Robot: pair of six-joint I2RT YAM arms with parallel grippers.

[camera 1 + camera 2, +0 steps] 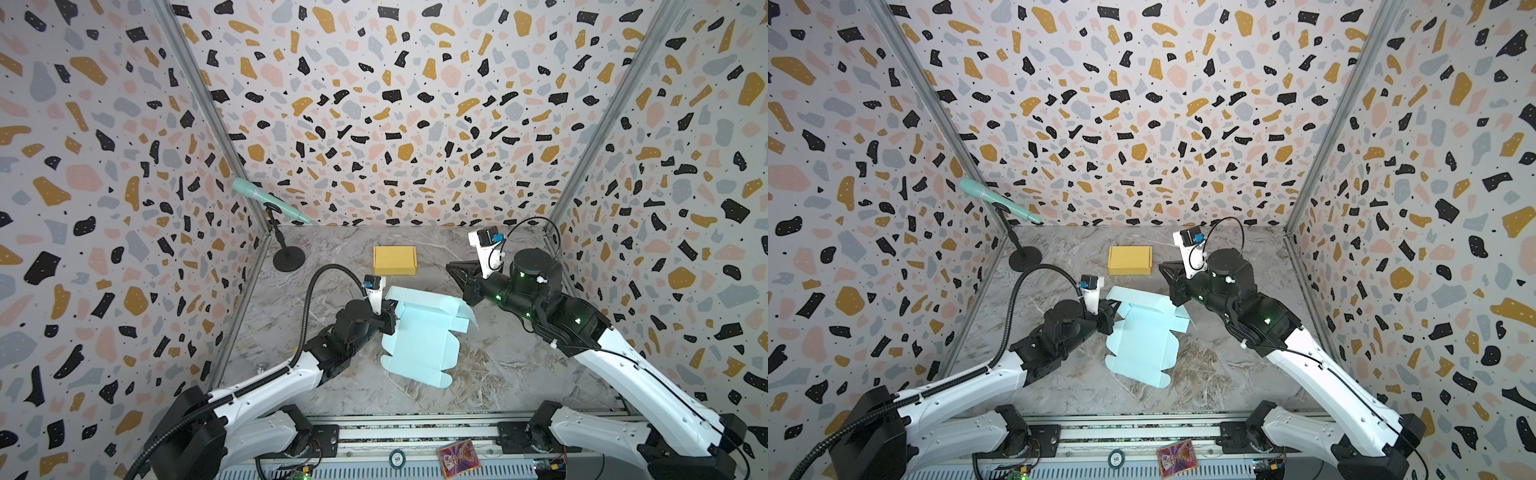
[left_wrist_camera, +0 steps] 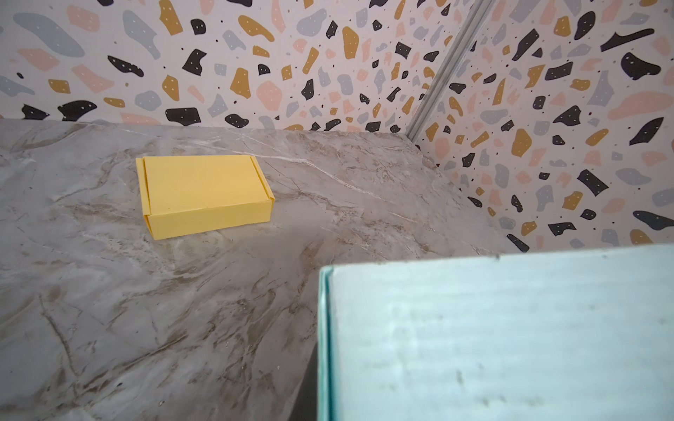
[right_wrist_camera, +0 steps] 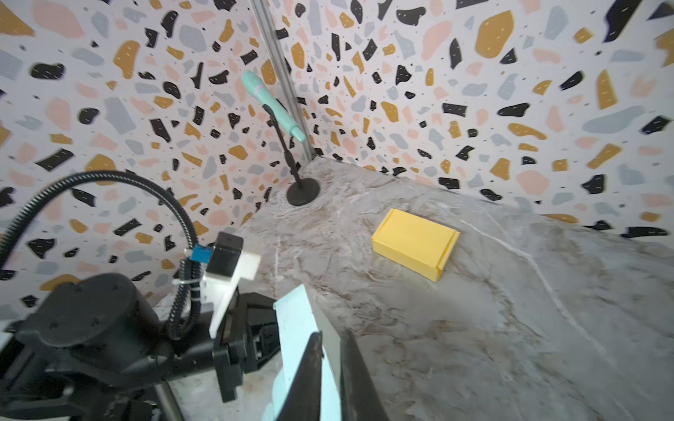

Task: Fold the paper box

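In both top views the paper box, a pale blue blank only partly formed, lies in the middle of the surface. Its near panel is flat and its far end is raised into walls. The left gripper sits at the blank's left edge, pressed together on the raised side wall. I judge this is to hold that wall upright and stop the sheet sliding. The right gripper hangs off the far right corner of the blank, apart from it, pressed together and empty as far as I can tell. A finished yellow box stands just beyond. A microphone on its stand takes the far left corner. The near and right parts of the surface give open room for the arms.

In the left wrist view the paper box fills the near corner with its raised wall, top edge straight. The yellow box lies well apart.

In the right wrist view the right gripper shows its tips nearly meeting, with nothing visibly pinched, just in front of the upright wall of the paper box. The left gripper flanks that wall. The strip between blank and yellow box looks like the tight spot.
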